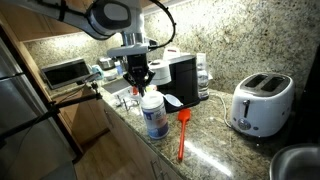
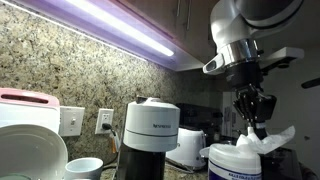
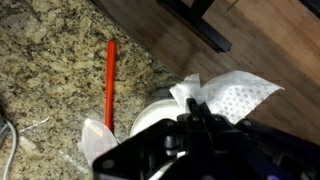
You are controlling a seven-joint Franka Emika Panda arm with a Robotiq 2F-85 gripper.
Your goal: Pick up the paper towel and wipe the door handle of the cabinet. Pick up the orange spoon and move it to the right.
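Observation:
A white paper towel (image 2: 266, 141) sticks up out of a white cylinder with a blue label (image 1: 154, 116). My gripper (image 2: 256, 122) hangs straight above it, shut on the towel's top; in the wrist view the dark fingertips (image 3: 193, 112) meet at the base of the dotted sheet (image 3: 238, 93). The orange spoon (image 1: 183, 135) lies on the granite counter just beside the cylinder, handle towards the front edge; it shows in the wrist view (image 3: 109, 85) too. The wooden cabinet front (image 1: 92, 128) runs below the counter edge. I cannot make out its door handle for certain.
A white toaster (image 1: 260, 103) stands past the spoon, a black coffee machine (image 1: 181, 80) behind the cylinder, a toaster oven (image 1: 64, 72) further along. A black bar (image 1: 50, 108) crosses in front of the cabinets. A capsule coffee machine (image 2: 151, 136) stands near the camera.

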